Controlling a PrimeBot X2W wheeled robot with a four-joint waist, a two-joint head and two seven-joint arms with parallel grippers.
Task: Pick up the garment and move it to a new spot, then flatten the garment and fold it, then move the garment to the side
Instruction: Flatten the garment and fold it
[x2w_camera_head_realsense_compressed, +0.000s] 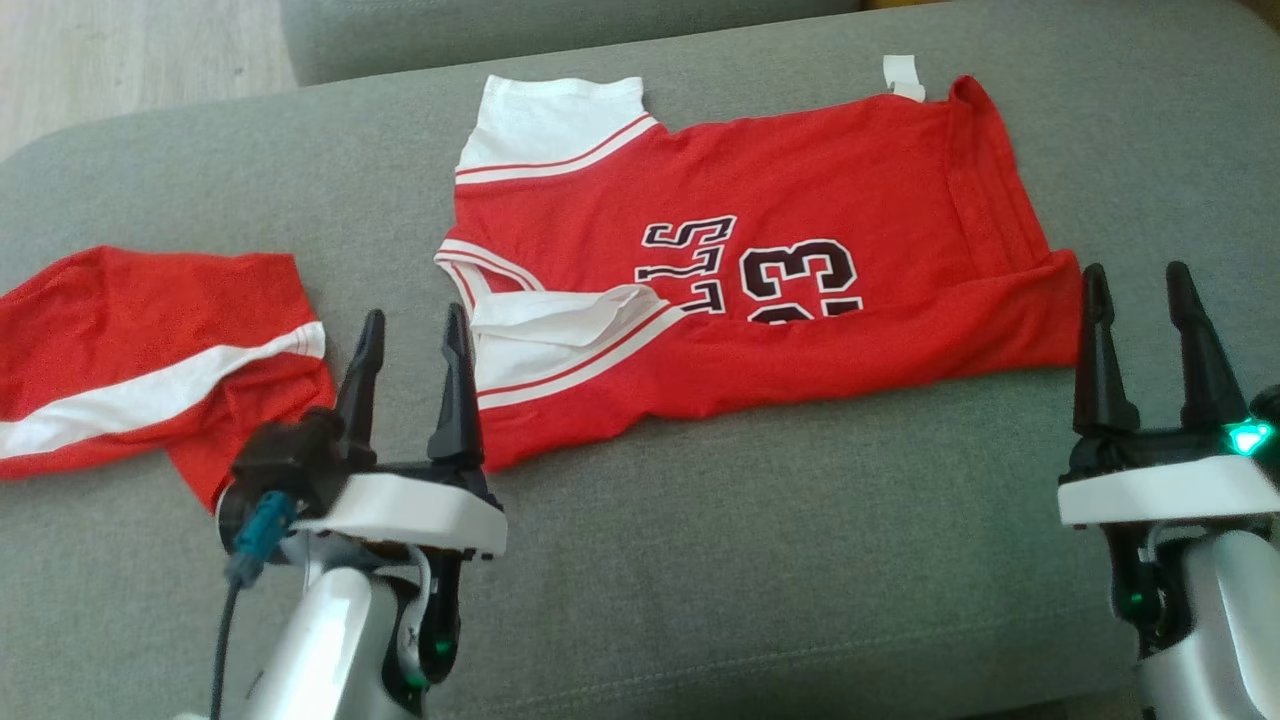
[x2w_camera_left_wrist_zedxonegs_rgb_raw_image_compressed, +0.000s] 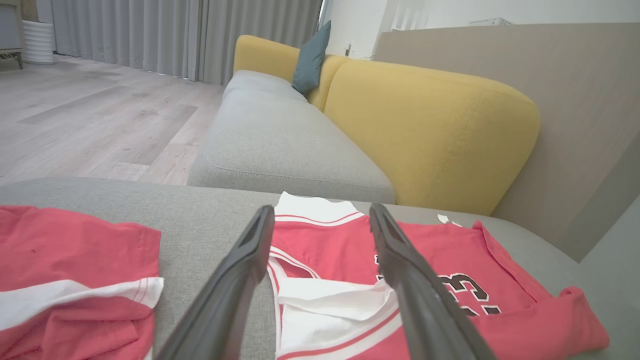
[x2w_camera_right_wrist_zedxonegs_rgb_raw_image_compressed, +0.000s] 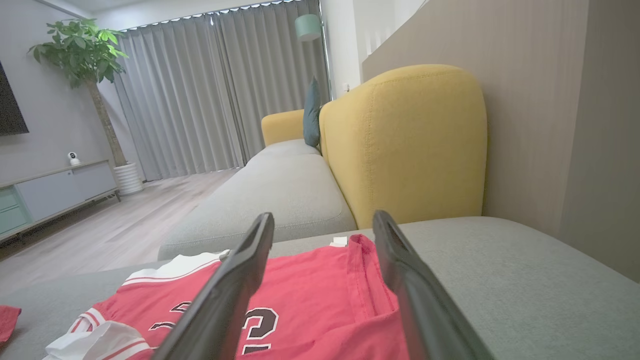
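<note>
The garment (x2w_camera_head_realsense_compressed: 760, 200) is a red jersey with white sleeves and a dark "23". It lies sideways on the grey sofa seat (x2w_camera_head_realsense_compressed: 800, 520), its near edge folded over the lower part of the print. My left gripper (x2w_camera_head_realsense_compressed: 415, 315) stands open at the jersey's near left corner, by the white sleeve, with nothing between its fingers. In the left wrist view the left gripper (x2w_camera_left_wrist_zedxonegs_rgb_raw_image_compressed: 321, 210) frames the jersey (x2w_camera_left_wrist_zedxonegs_rgb_raw_image_compressed: 345, 250). My right gripper (x2w_camera_head_realsense_compressed: 1135, 270) is open just beyond the jersey's right end. The right wrist view looks past the open right gripper (x2w_camera_right_wrist_zedxonegs_rgb_raw_image_compressed: 322, 216) at the jersey (x2w_camera_right_wrist_zedxonegs_rgb_raw_image_compressed: 310, 285).
A second red cloth with a white stripe (x2w_camera_head_realsense_compressed: 130, 330) lies at the left of the seat, seen again as the striped cloth (x2w_camera_left_wrist_zedxonegs_rgb_raw_image_compressed: 65, 250). Yellow backrests (x2w_camera_left_wrist_zedxonegs_rgb_raw_image_compressed: 435, 130) rise behind the sofa. Wooden floor (x2w_camera_head_realsense_compressed: 120, 50) lies beyond the far left edge.
</note>
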